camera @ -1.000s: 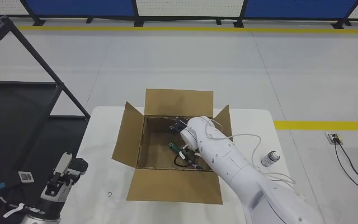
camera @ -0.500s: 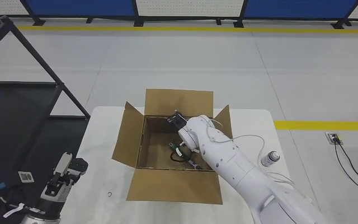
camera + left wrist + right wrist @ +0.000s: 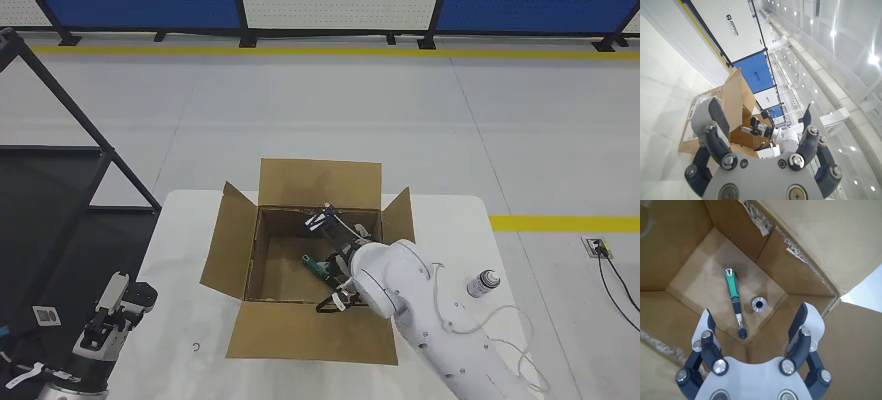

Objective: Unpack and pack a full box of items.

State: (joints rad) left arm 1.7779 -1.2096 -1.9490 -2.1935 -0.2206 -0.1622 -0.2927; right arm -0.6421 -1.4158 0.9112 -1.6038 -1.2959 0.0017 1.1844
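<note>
One white table [image 3: 180, 320] bears the cardboard box [image 3: 320, 182], grey floor [image 3: 320, 100] beyond.

Count from top view: 1 cardboard box [image 3: 320, 185] mid-frame, 4 flaps, all folded out. 2 loose items seen inside: 1 green-handled ratchet wrench [image 3: 734, 294], 1 short metal cylinder [image 3: 758, 304]. 1 table [image 3: 183, 255]. On it, outside the box: 1 small bottle [image 3: 484, 283] right of centre, 1 tiny ring-like bit [image 3: 196, 347] lower left, too small to identify. 2 grippers: left gripper [image 3: 761, 103], right gripper [image 3: 755, 308], 2 fingers each. Off the table: 1 black rack [image 3: 50, 200] at left edge, 1 floor outlet [image 3: 596, 246] at right edge, 2 yellow floor lines [image 3: 300, 50].
</note>
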